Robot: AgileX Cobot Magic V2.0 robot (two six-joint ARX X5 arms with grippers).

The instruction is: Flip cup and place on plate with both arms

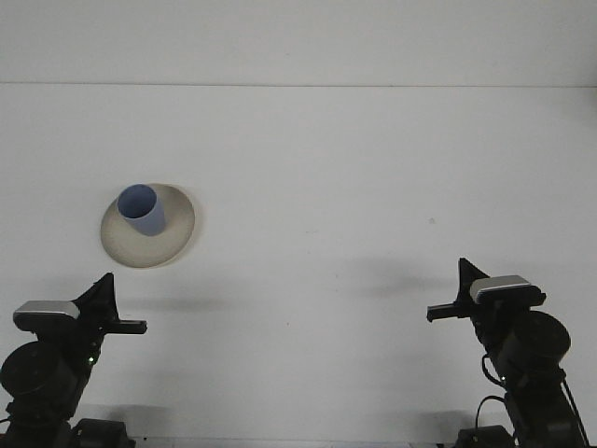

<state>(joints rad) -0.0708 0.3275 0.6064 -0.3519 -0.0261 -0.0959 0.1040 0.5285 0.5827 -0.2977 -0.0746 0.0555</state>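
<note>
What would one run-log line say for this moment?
cup: upright on plate | left gripper: shut, empty | right gripper: shut, empty | both near front edge

One cup [141, 208] — one plate [175, 234] — two pincers: left pincer [105, 289], right pincer [465, 276].

No text, label, brand, number or sign can be read anywhere in the front view. The blue cup [142, 209], the beige plate [173, 238] and the white desk [373, 187] show plain, unmarked surfaces. The arms' housings carry no legible marking either.
</note>
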